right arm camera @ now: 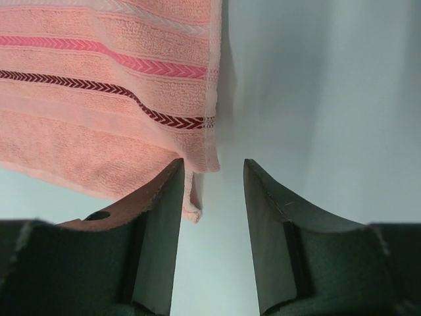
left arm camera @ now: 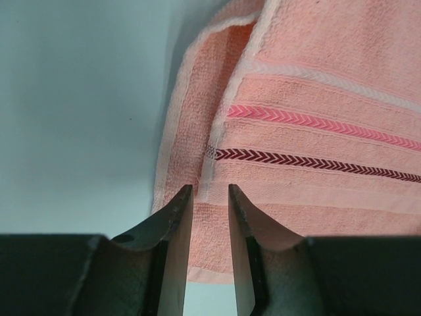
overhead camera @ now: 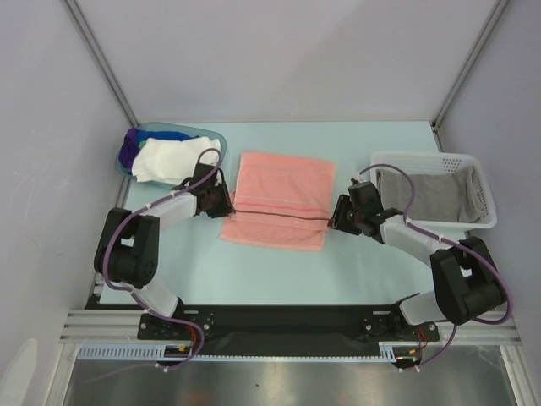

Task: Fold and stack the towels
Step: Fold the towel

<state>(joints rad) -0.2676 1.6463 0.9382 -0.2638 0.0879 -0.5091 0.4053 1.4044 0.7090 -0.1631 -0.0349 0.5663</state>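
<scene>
A salmon pink towel [overhead camera: 279,199] with a dark red stripe lies folded on the middle of the table. My left gripper [overhead camera: 226,203] stands open at its left edge; in the left wrist view the gripper [left arm camera: 209,191] hangs over the towel's [left arm camera: 316,79] hem, gripping nothing. My right gripper [overhead camera: 336,216] stands open at the towel's right edge. In the right wrist view a loose corner of the towel [right arm camera: 99,79] lies beside the left fingertip of that gripper [right arm camera: 212,164]. White [overhead camera: 173,159], purple [overhead camera: 128,150] and blue [overhead camera: 165,133] towels lie bunched in a tub. A grey towel [overhead camera: 427,196] lies in a basket.
The translucent blue tub [overhead camera: 216,135] stands at the back left, close behind my left gripper. The white mesh basket [overhead camera: 423,158] stands at the right, just behind my right arm. Enclosure walls rise on the left, back and right.
</scene>
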